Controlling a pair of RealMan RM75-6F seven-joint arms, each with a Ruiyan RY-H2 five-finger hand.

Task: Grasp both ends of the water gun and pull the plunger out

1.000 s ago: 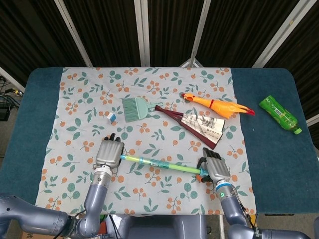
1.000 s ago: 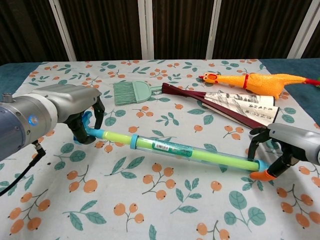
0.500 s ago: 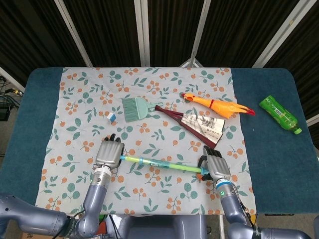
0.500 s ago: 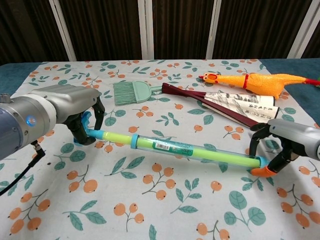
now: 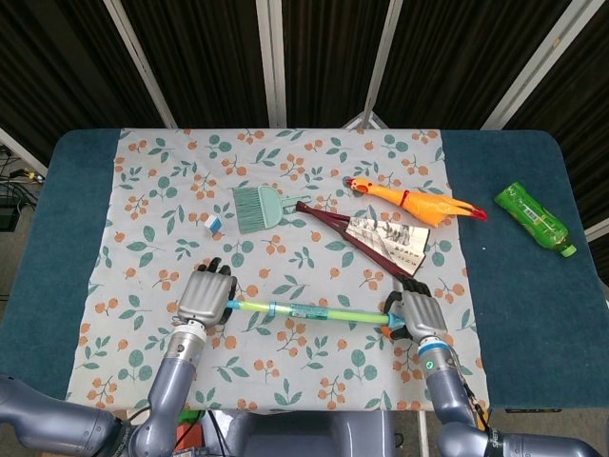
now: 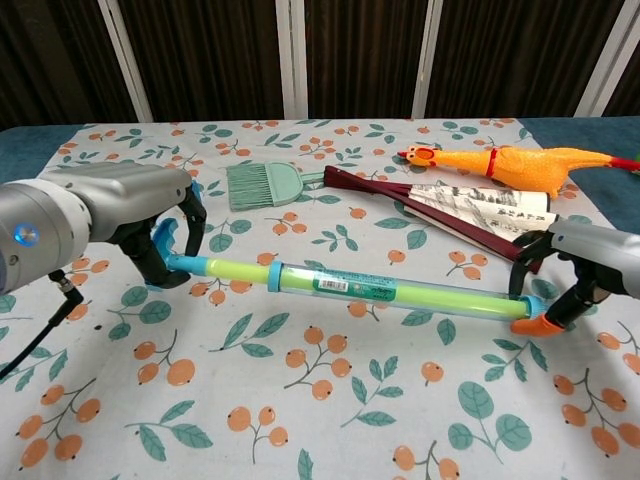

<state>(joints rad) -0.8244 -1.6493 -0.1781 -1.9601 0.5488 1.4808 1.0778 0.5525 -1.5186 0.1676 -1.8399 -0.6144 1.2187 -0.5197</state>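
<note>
The water gun (image 5: pixel 309 311) (image 6: pixel 350 287) is a long clear tube with a green rod inside, lying left to right above the floral cloth. My left hand (image 5: pixel 204 297) (image 6: pixel 150 222) grips its blue end. My right hand (image 5: pixel 420 317) (image 6: pixel 585 272) grips the other end, by the orange tip (image 6: pixel 537 324). The tube hangs level between the two hands, lifted off the cloth.
Behind the water gun lie a green hand brush (image 5: pixel 257 208), a folded fan (image 5: pixel 376 238), a rubber chicken (image 5: pixel 415 203) and a small white and blue block (image 5: pixel 211 224). A green bottle (image 5: pixel 535 219) rests on the blue table at the far right.
Both hands have raised the water gun and drawn further apart: the right hand moved right and up, the left hand slightly left. The gun now lies more level.
</note>
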